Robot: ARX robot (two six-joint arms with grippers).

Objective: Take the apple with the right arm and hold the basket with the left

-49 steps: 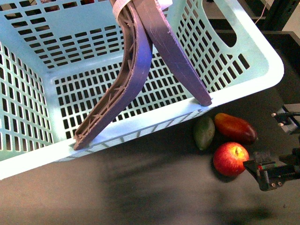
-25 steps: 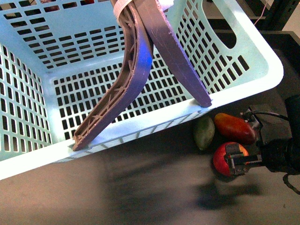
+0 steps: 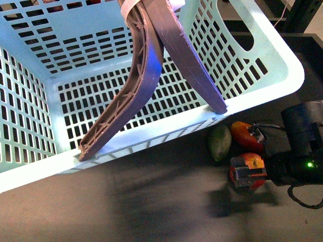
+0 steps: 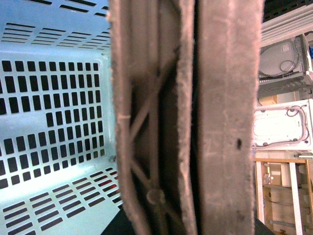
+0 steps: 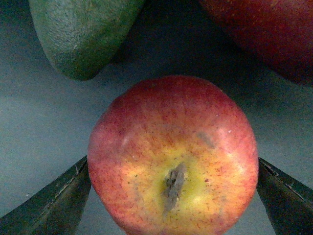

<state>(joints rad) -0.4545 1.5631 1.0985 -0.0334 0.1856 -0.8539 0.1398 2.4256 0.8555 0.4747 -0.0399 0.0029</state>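
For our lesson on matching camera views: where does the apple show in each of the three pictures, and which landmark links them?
Front view: apple low right, partly hidden by the right hand.
Left wrist view: not in it; only basket and handles.
Right wrist view: apple fills the middle, between the fingers.
Shared landmark, front and right wrist: the green fruit beside it.

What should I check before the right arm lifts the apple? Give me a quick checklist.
1. The apple centred between the right gripper fingers: ok.
2. Fingers pressing the apple: cannot tell.
3. The green fruit and mango outside the jaws: ok.
4. The basket with its handles raised together: ok.
5. Hold of the left gripper on the handles: ok.
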